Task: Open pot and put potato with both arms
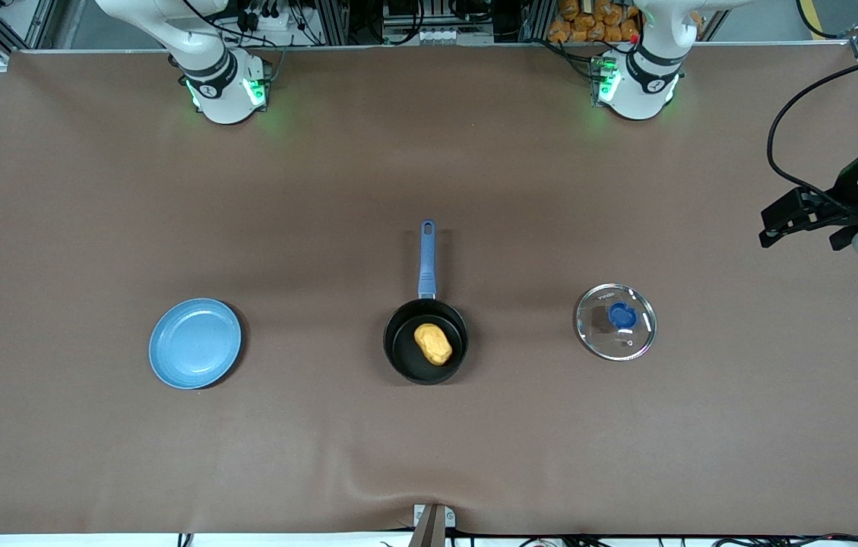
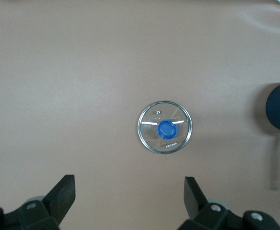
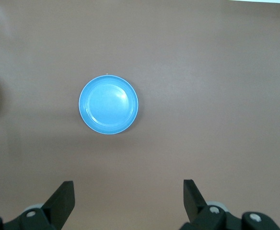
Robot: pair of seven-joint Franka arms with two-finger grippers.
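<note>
Nearest the front camera on the brown desk (image 1: 429, 456) sits the black pot (image 1: 426, 339), uncovered, its blue handle (image 1: 427, 258) pointing toward the robots' bases, with the yellow-orange potato (image 1: 433, 343) lying inside it. Its glass lid (image 1: 616, 321), blue knob (image 1: 622, 314) upward, lies flat on the desk well apart from the pot, toward the left arm's end; the light-blue plate (image 1: 195, 343) lies bare toward the right arm's end, likewise well apart from the pot. Both arms are drawn back and wait high above the desk. Seen from the left wrist, the left pincer (image 2: 129, 197) hangs released over the desk near the lid, fingers spread wide and grasping nothing, with the pot's rim and a sliver of potato at the edge of that view. Seen from the right wrist, the right pincer (image 3: 128, 201) hangs released over the desk near the plate, fingers likewise wide and empty. In the front view, the left pincer shows plainly at the right side, and only a dark fragment, probably of the right arm, shows at the left edge of the frame.
</note>
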